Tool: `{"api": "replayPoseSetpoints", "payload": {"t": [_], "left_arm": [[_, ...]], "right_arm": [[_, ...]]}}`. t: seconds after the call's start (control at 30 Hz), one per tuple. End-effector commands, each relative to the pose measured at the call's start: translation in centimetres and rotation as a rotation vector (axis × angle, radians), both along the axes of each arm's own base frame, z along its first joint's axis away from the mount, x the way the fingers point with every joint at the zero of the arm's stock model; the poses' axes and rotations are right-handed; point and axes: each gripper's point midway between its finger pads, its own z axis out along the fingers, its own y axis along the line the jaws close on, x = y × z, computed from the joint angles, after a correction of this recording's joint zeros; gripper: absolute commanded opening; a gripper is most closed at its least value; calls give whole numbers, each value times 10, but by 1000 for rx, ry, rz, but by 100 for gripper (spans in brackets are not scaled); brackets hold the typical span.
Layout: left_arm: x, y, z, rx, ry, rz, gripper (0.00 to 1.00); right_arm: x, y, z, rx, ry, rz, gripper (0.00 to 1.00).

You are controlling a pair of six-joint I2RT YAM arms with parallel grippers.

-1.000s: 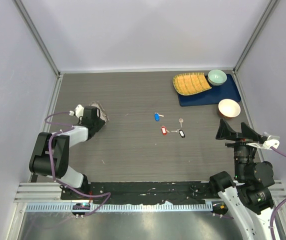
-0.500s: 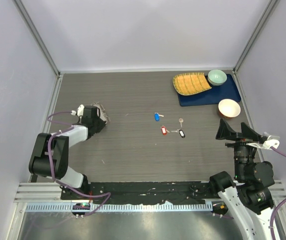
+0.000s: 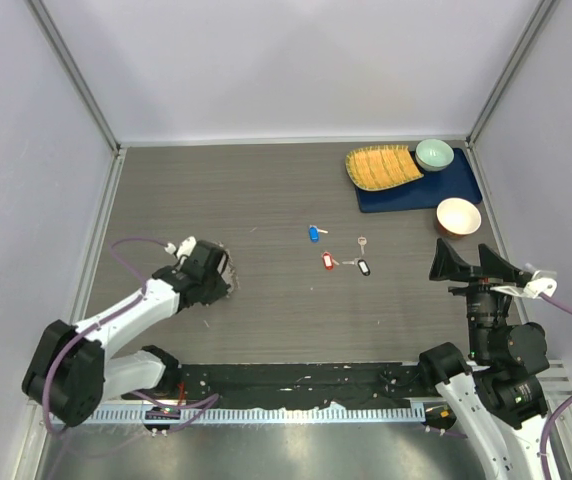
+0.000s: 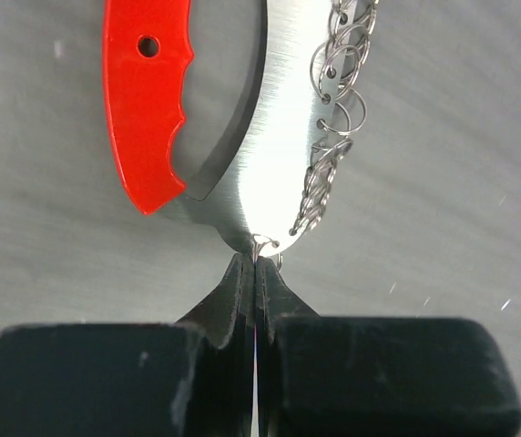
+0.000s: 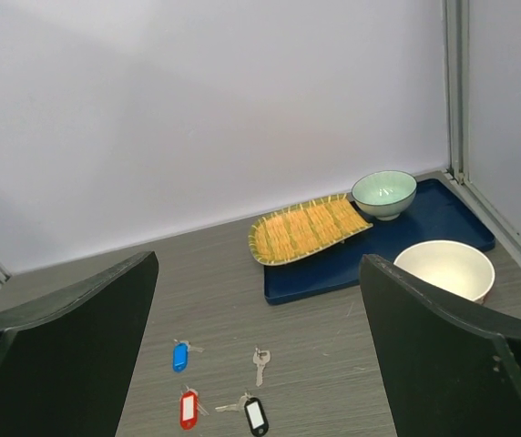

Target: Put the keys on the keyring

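Observation:
My left gripper (image 3: 216,278) is shut on the keyring at the table's left. In the left wrist view the fingertips (image 4: 242,273) pinch the base of a shiny curved metal piece (image 4: 279,137), with the long red fob (image 4: 147,100) on its left and a chain of small rings (image 4: 333,118) on its right. Four keys lie mid-table: blue-headed (image 3: 314,233), red-headed (image 3: 327,260), black-headed (image 3: 364,267) and plain silver (image 3: 362,243). They also show in the right wrist view: blue (image 5: 179,356), red (image 5: 188,409), black (image 5: 256,415), silver (image 5: 260,362). My right gripper (image 3: 466,262) is open and empty, raised at the right.
A dark blue tray (image 3: 463,187) at the back right holds a yellow woven dish (image 3: 381,167) and a green bowl (image 3: 434,154). A cream bowl (image 3: 458,216) stands just in front of it, near my right gripper. Walls close in both sides and the back.
My left arm has moved toward the near edge and to the right, carrying the keyring with it. The right arm and the keys have not moved.

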Motion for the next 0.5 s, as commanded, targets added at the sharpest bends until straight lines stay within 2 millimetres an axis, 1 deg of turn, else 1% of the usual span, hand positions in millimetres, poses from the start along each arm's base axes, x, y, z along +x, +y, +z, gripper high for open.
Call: {"api": "replayPoseSetpoints", "payload": {"t": [0.0, 0.07, 0.1, 0.17, 0.2, 0.23, 0.27, 0.3, 0.33, 0.37, 0.4, 0.43, 0.47], "left_arm": [[-51, 0, -6, 51, 78, 3, 1], [-55, -11, -3, 47, 54, -23, 4], [-54, -20, 3, 57, 19, -56, 6], [-54, -27, 0, 76, 27, -80, 8], [-50, -35, 1, 64, 19, -89, 9], [-52, -40, -9, 71, 59, -110, 9], [-52, -45, -12, 68, 66, -121, 9], [-45, -55, -12, 51, 56, -130, 9], [-45, -61, -14, 44, 70, -147, 9], [-43, -63, -22, 70, 92, -169, 9], [-36, -71, -17, 62, 82, -170, 9], [-34, -76, -17, 58, 87, -181, 10], [-30, -83, -19, 56, 88, -194, 11]], "right_arm": [[-7, 7, 19, 4, -61, 54, 100], [-7, 14, 20, -13, -70, 88, 100], [-8, 16, 21, -19, -77, 102, 100], [-7, 24, 21, -32, -77, 138, 100], [-7, 26, 21, -36, -77, 150, 100], [-5, 30, 20, -42, -72, 165, 100], [-2, 34, 19, -50, -59, 183, 100], [-1, 42, 19, -57, -53, 221, 100], [1, 48, 16, -67, -36, 249, 100], [2, 53, 17, -72, -28, 274, 100], [9, 68, 10, -82, 17, 336, 100], [12, 76, 5, -96, 46, 373, 100], [13, 82, 7, -106, 57, 402, 100]]}}
